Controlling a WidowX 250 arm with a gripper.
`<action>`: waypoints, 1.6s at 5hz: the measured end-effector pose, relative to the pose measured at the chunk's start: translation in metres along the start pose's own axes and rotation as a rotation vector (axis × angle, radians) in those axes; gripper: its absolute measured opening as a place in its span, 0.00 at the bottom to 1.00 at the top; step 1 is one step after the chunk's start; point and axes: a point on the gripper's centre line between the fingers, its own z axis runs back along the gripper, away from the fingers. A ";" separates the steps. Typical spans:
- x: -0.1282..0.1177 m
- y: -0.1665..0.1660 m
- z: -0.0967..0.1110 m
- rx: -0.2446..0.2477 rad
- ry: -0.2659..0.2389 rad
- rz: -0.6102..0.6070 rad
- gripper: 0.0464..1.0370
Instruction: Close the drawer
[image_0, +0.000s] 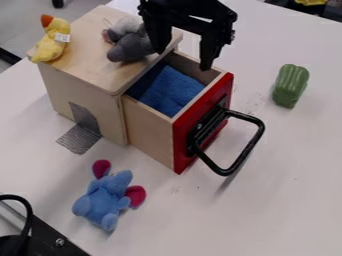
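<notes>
Black two-finger gripper (183, 60) beside the far side wall of the drawer, with fingers parted and nothing clamped between. Just below, a boxy drawer of pale wood (150, 127) with a flat red front panel (182, 135), standing well out from a pale wooden box (60, 90) near the left edge of the white table (287, 175). On the panel, a smooth black U-shaped handle (247, 150); inside the drawer, crumpled blue cloth (170, 90).

On the box top, near the edge over the drawer, a rounded grey plush toy (130, 47), close to one finger; at the far left corner, a yellow plush duck with an orange beak (52, 42) (rather like a spectator). Toward the table's far edge, a ribbed green toy pepper (290, 85). Near the box, a blue plush toy with dark pink ears (103, 200), apart from the drawer's path.

Likely step in hand: getting round to the outer face of the panel. Rise first, clear of rim and grey toy, then pass beyond the red front and come down outside. Bring the fingers together for a firm pushing face. Press squarely at mid-panel or handle, straight toward the box, to avoid twisting or jamming. Ease off once flush.
</notes>
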 end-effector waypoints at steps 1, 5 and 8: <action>-0.005 -0.001 -0.007 -0.001 0.028 -0.002 0.96; 0.005 -0.109 -0.034 -0.077 0.046 -0.158 0.96; -0.020 -0.122 -0.104 0.010 0.219 -0.129 0.96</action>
